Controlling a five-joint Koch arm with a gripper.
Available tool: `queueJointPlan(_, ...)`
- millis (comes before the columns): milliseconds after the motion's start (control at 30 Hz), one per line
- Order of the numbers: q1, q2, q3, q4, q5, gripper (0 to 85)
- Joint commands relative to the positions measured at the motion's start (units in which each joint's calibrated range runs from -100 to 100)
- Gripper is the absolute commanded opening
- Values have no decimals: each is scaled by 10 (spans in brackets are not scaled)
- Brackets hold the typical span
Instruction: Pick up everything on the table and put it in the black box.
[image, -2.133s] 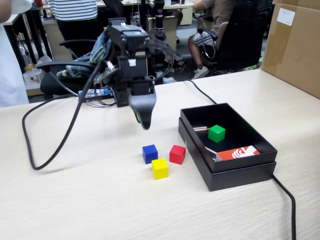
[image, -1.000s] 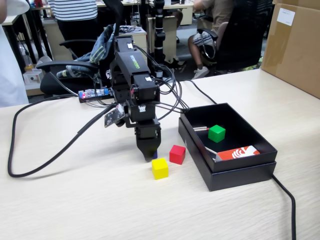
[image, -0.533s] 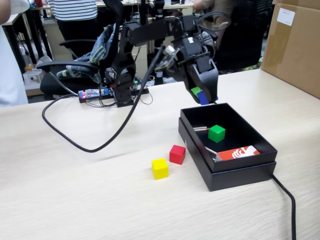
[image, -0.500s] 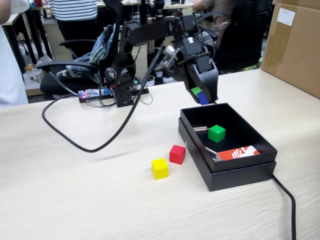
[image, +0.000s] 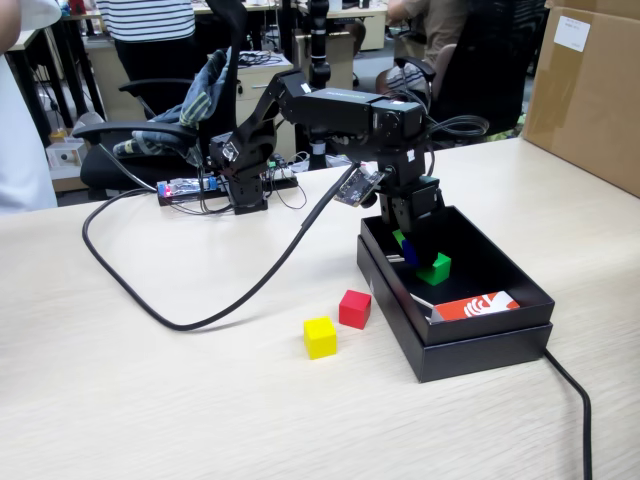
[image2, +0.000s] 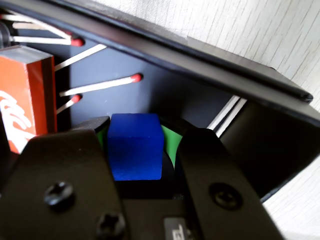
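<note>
My gripper (image: 415, 255) reaches down inside the black box (image: 482, 350), at its far end. In the wrist view the gripper (image2: 142, 125) is shut on the blue cube (image2: 135, 152), which sits deep between the two black jaws; the cube shows as a dark blue patch in the fixed view (image: 410, 253). The green cube (image: 435, 268) lies on the box floor just beside the gripper tip. The red cube (image: 354, 308) and the yellow cube (image: 320, 337) sit on the table (image: 150, 400), close together, left of the box. The box wall also shows in the wrist view (image2: 200, 55).
An orange-red matchbox lies in the box's near end and also shows in the wrist view (image2: 25, 95), with red-tipped sticks (image2: 100, 85) on the floor. A black cable (image: 200, 320) loops across the table. A brown carton (image: 590, 90) stands at the back right.
</note>
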Motion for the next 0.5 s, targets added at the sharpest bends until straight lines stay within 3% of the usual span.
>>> queueJointPlan(0, 1, -2, 33, -3, 1, 138)
queueJointPlan(67, 0, 5, 31, -4, 5, 150)
queueJointPlan(167, -1, -3, 32, -17, 7, 302)
queueJointPlan(400, -48, -242, 41, -20, -20, 306)
queueJointPlan(467, -66, -278, 30, -20, -35, 346)
